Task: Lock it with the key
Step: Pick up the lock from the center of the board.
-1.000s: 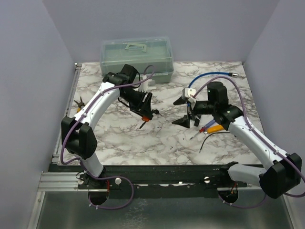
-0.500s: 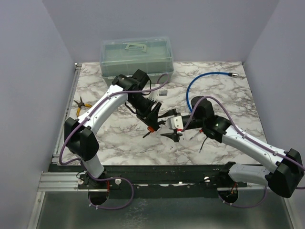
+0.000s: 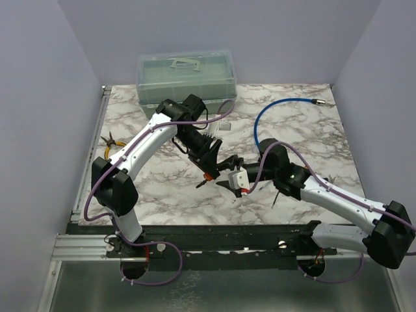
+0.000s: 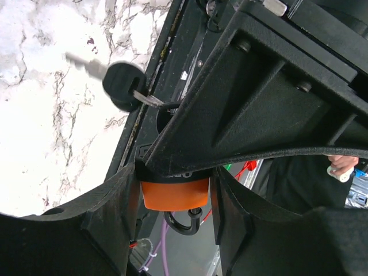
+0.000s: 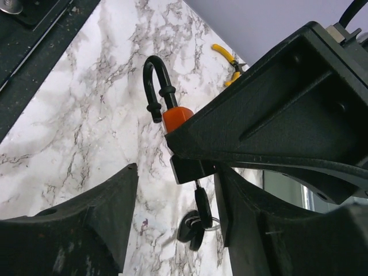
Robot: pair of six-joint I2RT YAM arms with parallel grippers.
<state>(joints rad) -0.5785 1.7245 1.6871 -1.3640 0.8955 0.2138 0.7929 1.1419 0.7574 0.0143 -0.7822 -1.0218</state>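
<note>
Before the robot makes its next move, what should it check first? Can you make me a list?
1. Grip of the left claw on the orange padlock: ok.
2. The key sits in the padlock's bottom: ok, it looks so.
3. The key hangs between the fingers of the right claw: ok.
4. Pinch of the right claw on the key: not ok, there's a gap.
5. The shackle pushed shut: not ok, one leg looks free.
6. Which way the key turns: cannot tell.
</note>
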